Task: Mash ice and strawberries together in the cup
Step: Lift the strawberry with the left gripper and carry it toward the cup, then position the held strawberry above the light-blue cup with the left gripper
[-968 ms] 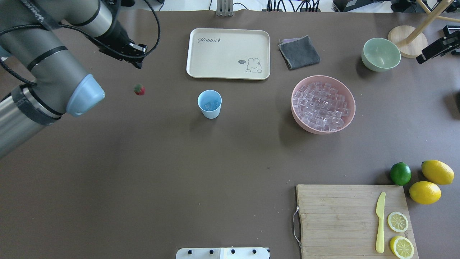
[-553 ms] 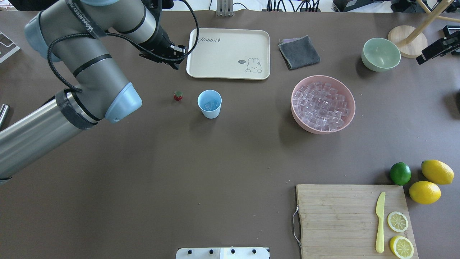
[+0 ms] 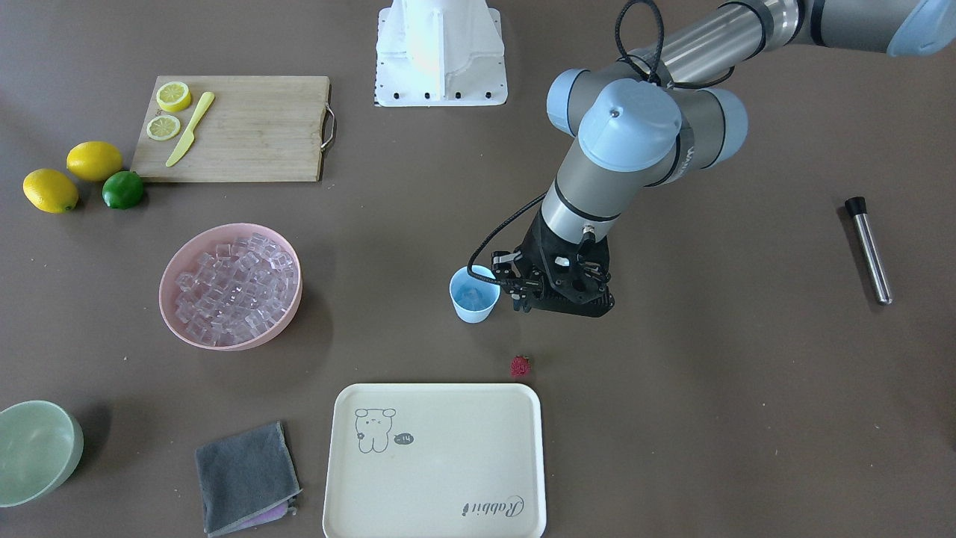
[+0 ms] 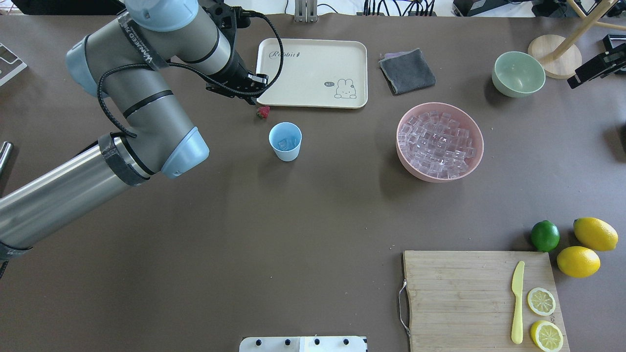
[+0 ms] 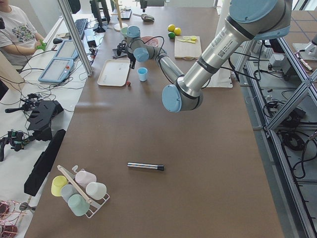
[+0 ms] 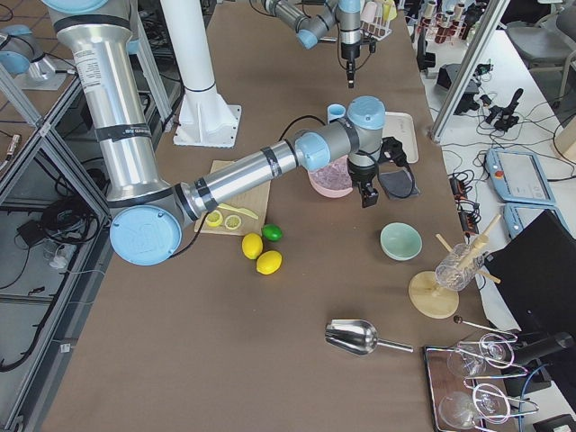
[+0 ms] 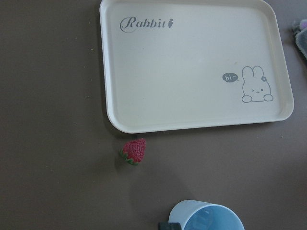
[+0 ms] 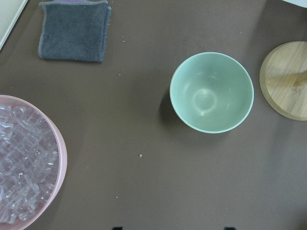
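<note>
Toward the far edge of the worktop (image 4: 313, 205) you have: small red strawberry piece (image 7: 134, 151), loose near the light blue plastic cup (image 4: 286, 154) of clear ice cubes (image 4: 286, 143), likely awaiting pickup; left gripper (image 4: 249, 98) hovers nearby, nearly shut.

One strawberry (image 4: 263, 113), one cup (image 4: 286, 154), two bowls (image 4: 437, 178) (image 4: 518, 74), two lemons (image 4: 595, 234) (image 4: 578, 261), one lime (image 4: 545, 235), one tray (image 4: 310, 73).

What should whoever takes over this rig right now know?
Left tool: near the tray's corner, nothing seen in it; nearly shut.
Right tool: open, empty, near the green bowl.
Cup upright, some ice inside; most ice in the pink bowl; strawberry on the table beside the tray, outside the cup.
Done: ice in cup. Left: strawberry into cup, then mashing; the metal rod lies on the table.
</note>
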